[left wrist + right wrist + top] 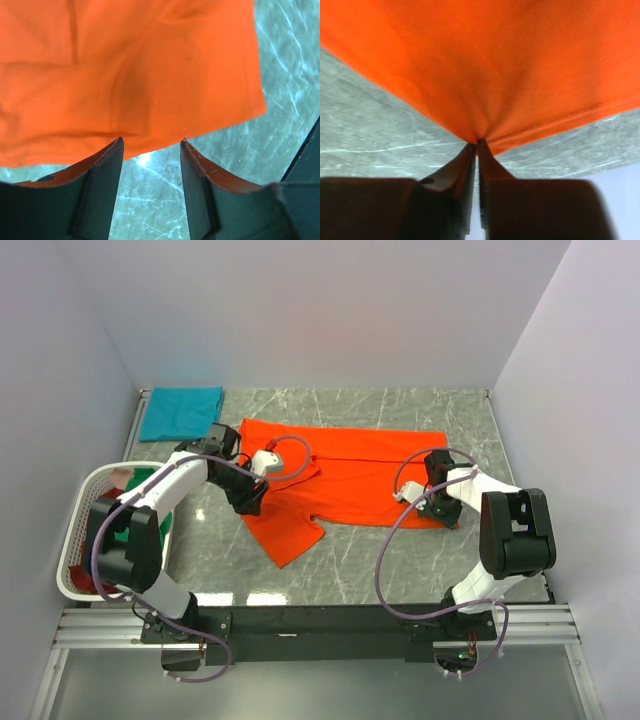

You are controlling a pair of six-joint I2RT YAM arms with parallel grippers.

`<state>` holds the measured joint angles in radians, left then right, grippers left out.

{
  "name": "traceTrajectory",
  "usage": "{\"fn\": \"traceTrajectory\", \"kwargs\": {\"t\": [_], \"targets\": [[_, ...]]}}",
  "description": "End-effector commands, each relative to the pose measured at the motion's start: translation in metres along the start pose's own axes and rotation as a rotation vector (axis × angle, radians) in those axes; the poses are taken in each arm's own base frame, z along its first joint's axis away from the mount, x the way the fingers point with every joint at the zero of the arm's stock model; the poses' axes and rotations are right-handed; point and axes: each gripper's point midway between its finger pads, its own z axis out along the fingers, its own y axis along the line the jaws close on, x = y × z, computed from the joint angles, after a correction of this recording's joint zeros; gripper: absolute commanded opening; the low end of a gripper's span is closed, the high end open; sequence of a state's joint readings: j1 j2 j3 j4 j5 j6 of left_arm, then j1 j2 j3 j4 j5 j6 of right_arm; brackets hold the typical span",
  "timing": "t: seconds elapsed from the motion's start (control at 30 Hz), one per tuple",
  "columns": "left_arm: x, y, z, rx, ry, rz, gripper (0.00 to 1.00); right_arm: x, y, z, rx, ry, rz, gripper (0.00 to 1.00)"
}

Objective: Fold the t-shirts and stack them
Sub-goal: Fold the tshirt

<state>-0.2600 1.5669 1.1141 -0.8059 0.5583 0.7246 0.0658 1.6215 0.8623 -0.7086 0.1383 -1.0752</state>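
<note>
A bright orange t-shirt [345, 480] lies spread across the middle of the marble table, one sleeve pointing toward the near side. My left gripper [250, 506] stands open at the shirt's left edge; in the left wrist view [151, 143] its tips reach the orange hem [150, 75] with bare table between them. At the shirt's near right corner my right gripper [447, 516] is shut on the cloth; the right wrist view [478, 142] shows the fabric [485, 65] pinched and puckered at the tips. A folded teal t-shirt [181, 412] lies at the far left.
A white slatted laundry basket [90, 490] at the left edge holds green and dark red cloth [142, 483], partly hidden by the left arm. Grey walls close in the table on three sides. Purple cables loop over both arms.
</note>
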Motion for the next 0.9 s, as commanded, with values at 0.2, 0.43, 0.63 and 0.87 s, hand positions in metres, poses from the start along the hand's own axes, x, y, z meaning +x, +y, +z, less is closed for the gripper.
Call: {"fn": "traceTrajectory", "kwargs": {"t": [0.2, 0.43, 0.63, 0.87], "targets": [[0.014, -0.019, 0.021, -0.05, 0.096, 0.228, 0.55, -0.004, -0.007, 0.001, 0.003, -0.025, 0.036, 0.0], [0.013, -0.016, 0.04, -0.056, 0.11, 0.251, 0.56, -0.007, -0.013, -0.005, 0.009, -0.036, 0.047, 0.0], [0.039, -0.007, 0.062, -0.079, 0.197, 0.259, 0.56, -0.009, -0.016, -0.007, 0.01, -0.04, 0.05, 0.0], [0.07, -0.006, 0.076, -0.064, 0.299, 0.24, 0.39, -0.007, -0.017, -0.009, 0.013, -0.036, 0.049, 0.0]]}}
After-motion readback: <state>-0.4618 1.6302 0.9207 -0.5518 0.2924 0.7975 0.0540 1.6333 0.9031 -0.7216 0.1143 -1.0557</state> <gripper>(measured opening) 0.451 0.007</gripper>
